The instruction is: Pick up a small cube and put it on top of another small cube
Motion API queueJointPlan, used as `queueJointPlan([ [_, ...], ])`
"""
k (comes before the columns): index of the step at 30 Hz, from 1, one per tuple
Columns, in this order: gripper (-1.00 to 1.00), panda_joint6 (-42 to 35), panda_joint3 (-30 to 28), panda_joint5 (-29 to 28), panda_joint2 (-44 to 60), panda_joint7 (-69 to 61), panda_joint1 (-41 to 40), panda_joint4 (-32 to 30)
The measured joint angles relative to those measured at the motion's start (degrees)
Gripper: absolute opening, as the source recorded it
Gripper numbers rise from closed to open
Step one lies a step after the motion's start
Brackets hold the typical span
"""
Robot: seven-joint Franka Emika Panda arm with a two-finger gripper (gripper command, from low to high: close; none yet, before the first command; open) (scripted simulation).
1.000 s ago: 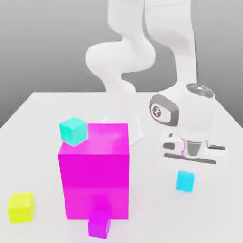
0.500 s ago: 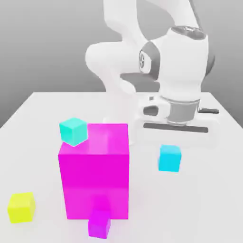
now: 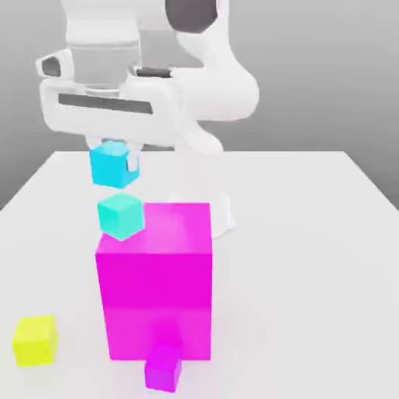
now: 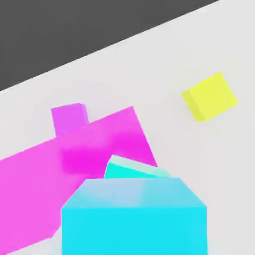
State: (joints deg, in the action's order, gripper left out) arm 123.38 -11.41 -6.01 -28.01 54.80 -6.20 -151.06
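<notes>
Fingers (image 3: 114, 156) grip cyan cube (image 3: 109, 164) above turquoise cube (image 3: 121, 215) (white table (image 3: 312, 257), grey bkgd).

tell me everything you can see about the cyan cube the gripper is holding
The cyan cube is small, plain and bright sky blue, with flat matte faces. It hangs in the air, pinched in the gripper, turned slightly. It sits just above the turquoise cube, with a gap between them, above the big magenta cube. In the hand view it partly covers the turquoise cube.
</notes>
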Motion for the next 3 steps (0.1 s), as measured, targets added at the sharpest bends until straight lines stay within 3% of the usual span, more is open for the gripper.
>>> queueJointPlan([
  [3,1.00,0.00,0.00,0.00,0.00,0.00,0.00,0.00],
])
